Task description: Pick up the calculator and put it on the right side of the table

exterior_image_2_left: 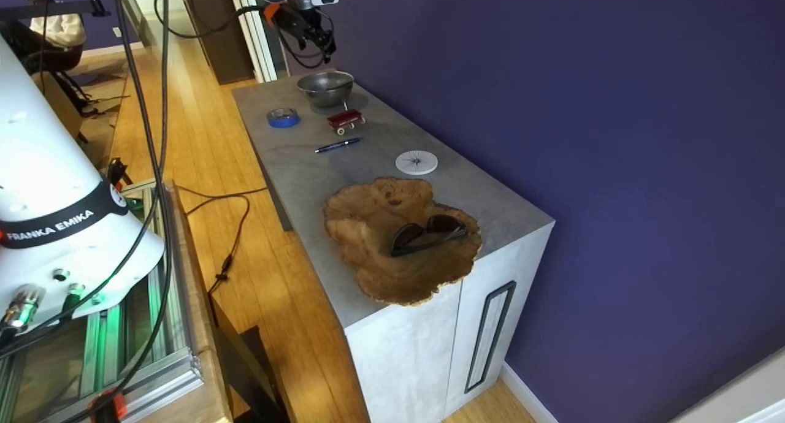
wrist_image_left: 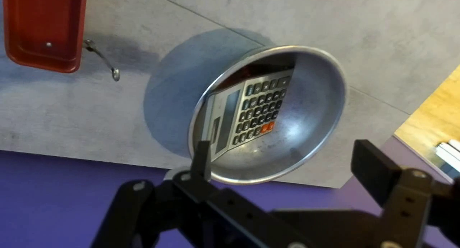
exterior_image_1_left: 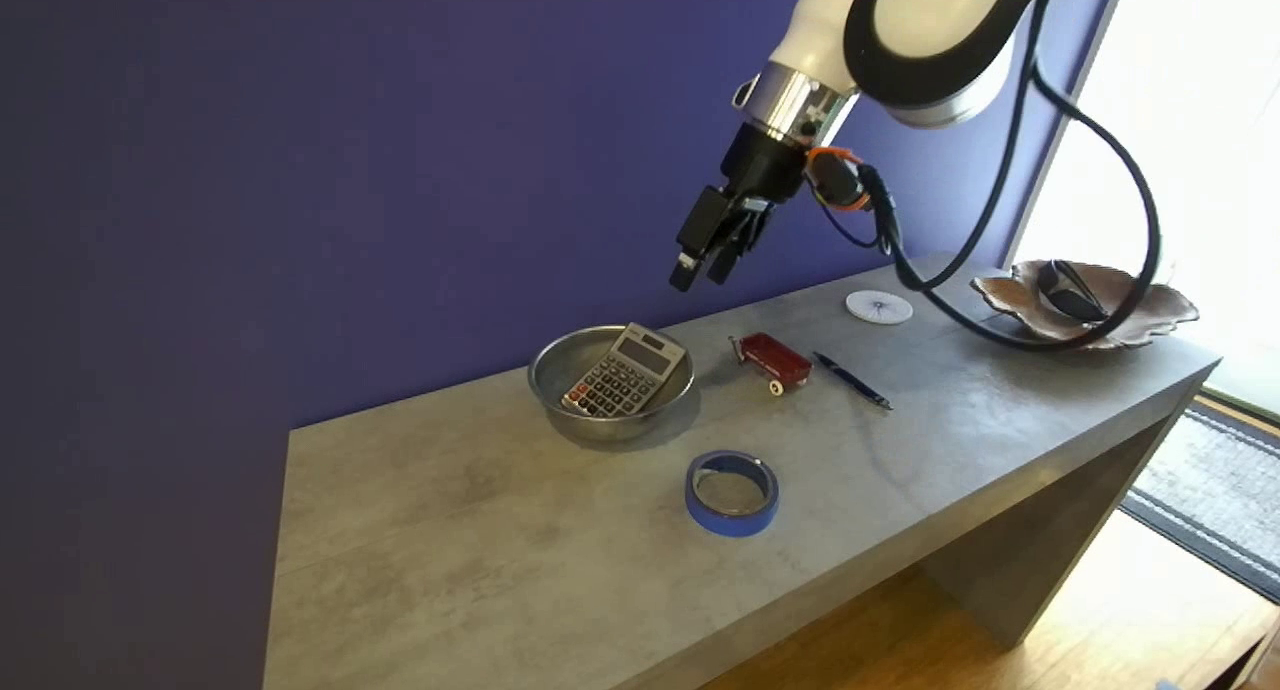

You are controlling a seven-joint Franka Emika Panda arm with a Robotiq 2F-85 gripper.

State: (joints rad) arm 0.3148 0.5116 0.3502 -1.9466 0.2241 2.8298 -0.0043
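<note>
The grey calculator [exterior_image_1_left: 622, 375] leans tilted inside the metal bowl [exterior_image_1_left: 600, 428], its display end raised against the rim. The wrist view shows its keys and display [wrist_image_left: 251, 111] inside the bowl [wrist_image_left: 305, 108]. In an exterior view the bowl [exterior_image_2_left: 325, 95] shows, but I cannot make out the calculator there. The bowl stands on the grey table [exterior_image_1_left: 450, 530], near the purple wall. My gripper [exterior_image_1_left: 701, 272] is in the air above and beside the bowl, apart from the calculator. In the wrist view the gripper [wrist_image_left: 284, 163] has its fingers wide apart with nothing between them.
A red toy wagon [exterior_image_1_left: 778, 360], a dark pen [exterior_image_1_left: 852, 380] and a white disc [exterior_image_1_left: 879, 307] lie beyond the bowl. A blue tape roll [exterior_image_1_left: 732, 522] lies near the front edge. A brown wooden dish [exterior_image_2_left: 380, 270] holds sunglasses [exterior_image_2_left: 429, 233]. The purple wall [exterior_image_1_left: 400, 220] borders the table.
</note>
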